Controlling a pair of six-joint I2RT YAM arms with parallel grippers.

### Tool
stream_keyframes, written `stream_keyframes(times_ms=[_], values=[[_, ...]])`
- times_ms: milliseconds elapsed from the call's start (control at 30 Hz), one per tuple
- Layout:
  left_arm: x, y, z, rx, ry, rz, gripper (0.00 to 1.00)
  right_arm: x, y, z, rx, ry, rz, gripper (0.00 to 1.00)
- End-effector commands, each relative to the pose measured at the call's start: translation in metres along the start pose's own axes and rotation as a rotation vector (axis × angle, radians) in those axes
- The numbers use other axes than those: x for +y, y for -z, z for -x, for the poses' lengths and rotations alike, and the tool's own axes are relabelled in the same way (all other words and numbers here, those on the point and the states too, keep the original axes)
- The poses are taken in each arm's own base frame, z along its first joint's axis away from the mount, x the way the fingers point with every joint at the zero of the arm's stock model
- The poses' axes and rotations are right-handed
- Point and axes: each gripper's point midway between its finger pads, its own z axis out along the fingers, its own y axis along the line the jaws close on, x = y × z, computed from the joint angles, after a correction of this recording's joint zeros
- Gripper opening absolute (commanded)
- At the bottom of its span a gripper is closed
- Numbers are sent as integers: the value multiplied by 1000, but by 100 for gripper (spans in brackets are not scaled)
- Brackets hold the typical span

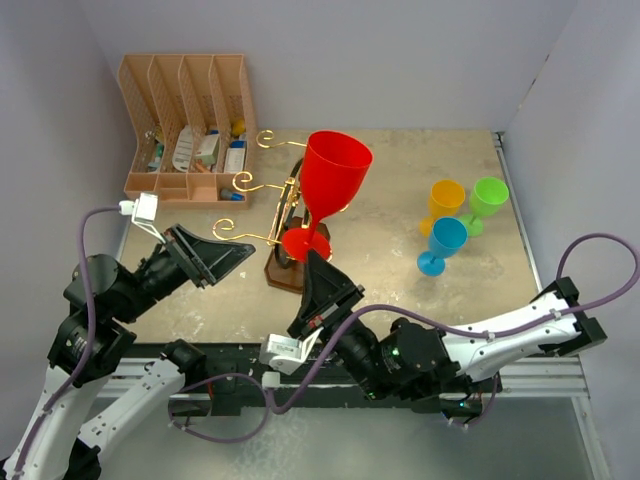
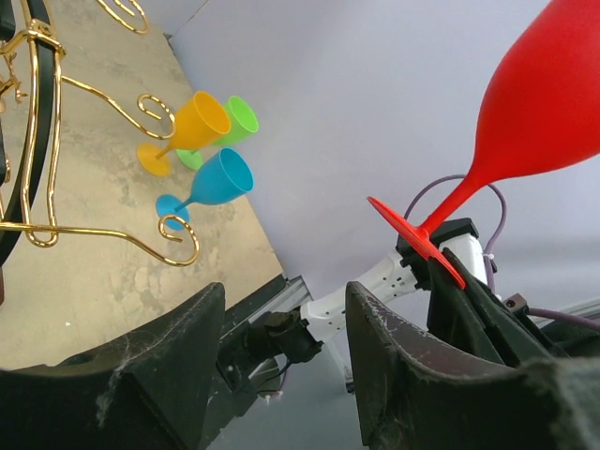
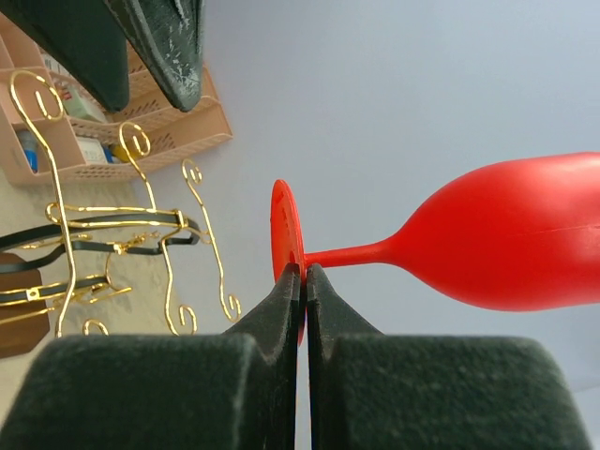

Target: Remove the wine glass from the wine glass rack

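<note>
- Top external view: wine glass (image 1: 335,172), red, upright, is held aloft by its foot just beside the wine glass rack (image 1: 290,198); no contact with the gold wire arms is seen. The right gripper (image 1: 314,258) is clamped on the rim of the foot. The left gripper (image 1: 240,240) is held apart and empty at the rack's other side. Three further glasses (image 1: 447,240) are stood on the bench (image 1: 390,285), well apart from the rack.
- Left wrist view: the left gripper's fingers (image 2: 159,375) are seen spread with nothing between them; the red glass is shown in open air, clear of the wire curls.
- Right wrist view: the jaws are pressed together on the thin foot disc; every hook in sight is bare. Removal is judged done; setting the glass down is judged outstanding.
</note>
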Motion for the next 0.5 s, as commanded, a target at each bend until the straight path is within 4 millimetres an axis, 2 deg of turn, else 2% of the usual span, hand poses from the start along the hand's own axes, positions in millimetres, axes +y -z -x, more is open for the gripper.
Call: stream_keyframes(times_ms=[0,67,233,367,467], values=[[-13,4,9,-41,-3,-45,57,-8,7,2,13,-36,-46,0],[-17,5,11,-44,-5,-52,58,2,6,5,15,-10,-35,0],[-25,6,14,-51,12,-79,57,12,6,13,-2,-18,-22,0],[-31,4,10,-29,126,-108,57,24,6,20,-20,21,-18,0],[-35,4,8,-19,213,-134,57,22,7,21,-26,42,-57,0]])
